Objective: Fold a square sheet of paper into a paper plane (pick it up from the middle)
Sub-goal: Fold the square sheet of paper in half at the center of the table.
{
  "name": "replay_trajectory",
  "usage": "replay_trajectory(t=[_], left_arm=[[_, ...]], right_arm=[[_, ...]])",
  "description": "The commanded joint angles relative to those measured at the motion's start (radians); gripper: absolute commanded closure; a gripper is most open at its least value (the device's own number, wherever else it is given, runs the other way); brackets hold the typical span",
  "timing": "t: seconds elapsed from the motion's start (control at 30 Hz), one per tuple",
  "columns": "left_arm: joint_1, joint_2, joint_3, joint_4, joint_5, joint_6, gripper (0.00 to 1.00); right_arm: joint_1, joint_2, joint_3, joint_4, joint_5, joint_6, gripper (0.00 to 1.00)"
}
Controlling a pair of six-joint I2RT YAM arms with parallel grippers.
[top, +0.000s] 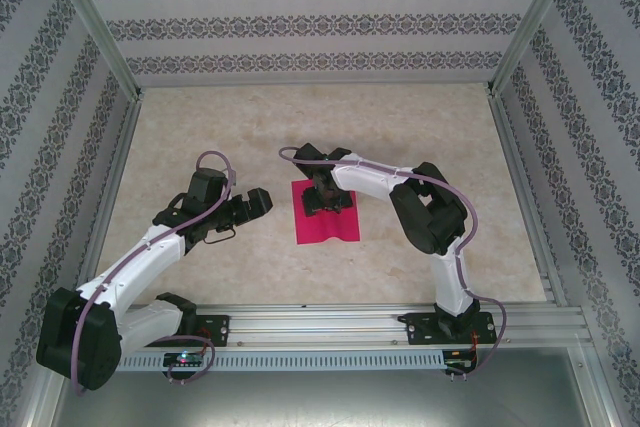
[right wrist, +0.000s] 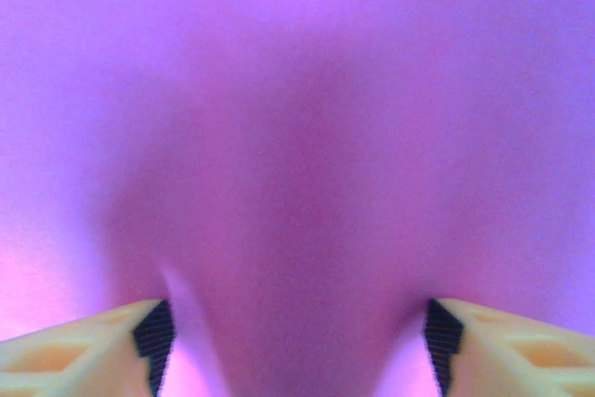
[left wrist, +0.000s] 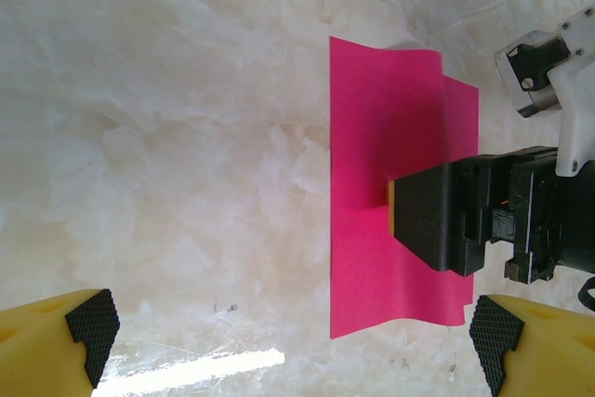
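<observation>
Sheet [top: 325, 228] lies flat at centre of worktop [top: 200, 127], unfolded apart from a slight hump at its middle; no crease visible, no plane yet. Right gripper [top: 328, 199] is down on the sheet's middle, jaws apart, pads on the paper, which bulges up between them; pinch not complete, sheet not lifted. Left gripper [left wrist: 293, 327] hangs wide open and empty, just beside the sheet's left edge. Judgement: pickup in hand, all folds remain.
</observation>
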Motion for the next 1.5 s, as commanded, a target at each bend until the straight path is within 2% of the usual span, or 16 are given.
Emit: replay_trajectory(t=[0.0, 0.17, 0.33, 0.4, 0.5, 0.6, 0.73, 0.8, 0.97, 1.13, 1.33, 1.47], left_arm=[[-0.008, -0.011, 0.009, -0.021, 0.005, 0.016, 0.00], [-0.007, -0.028, 0.018, -0.046, -0.002, 0.016, 0.00], [-0.008, -0.046, 0.051, -0.089, -0.016, 0.016, 0.00], [-0.007, -0.048, 0.058, -0.100, -0.016, 0.015, 0.00], [-0.007, -0.045, 0.071, -0.106, -0.023, 0.016, 0.00], [-0.008, -0.021, 0.101, -0.111, -0.019, 0.012, 0.00], [-0.007, 0.019, 0.149, -0.116, 0.012, 0.009, 0.00], [-0.008, 0.038, 0.161, -0.104, 0.032, 0.002, 0.00], [-0.008, 0.114, 0.192, -0.065, 0.106, -0.017, 0.00], [-0.008, 0.228, 0.225, -0.031, 0.157, -0.012, 0.00], [-0.033, 0.376, 0.266, -0.007, 0.199, -0.006, 0.03], [-0.047, 0.433, 0.288, -0.003, 0.204, -0.003, 0.06]], right_arm=[[-0.002, 0.007, 0.017, -0.030, -0.036, 0.030, 0.37], [0.001, -0.035, 0.033, -0.030, -0.040, 0.038, 0.43], [-0.019, -0.124, -0.023, 0.042, -0.094, 0.061, 0.63], [-0.035, -0.151, -0.051, 0.067, -0.121, 0.083, 0.63], [-0.060, -0.200, -0.100, 0.144, -0.227, 0.102, 0.63], [-0.091, -0.266, -0.171, 0.286, -0.405, 0.161, 0.62], [-0.136, -0.344, -0.298, 0.599, -0.616, 0.330, 0.60], [-0.152, -0.354, -0.349, 0.723, -0.666, 0.401, 0.58], [-0.177, -0.298, -0.421, 0.831, -0.668, 0.476, 0.57], [-0.178, -0.227, -0.443, 0.832, -0.628, 0.475, 0.53], [-0.178, -0.214, -0.427, 0.645, -0.556, 0.351, 0.46], [-0.180, -0.237, -0.430, 0.560, -0.541, 0.294, 0.37]])
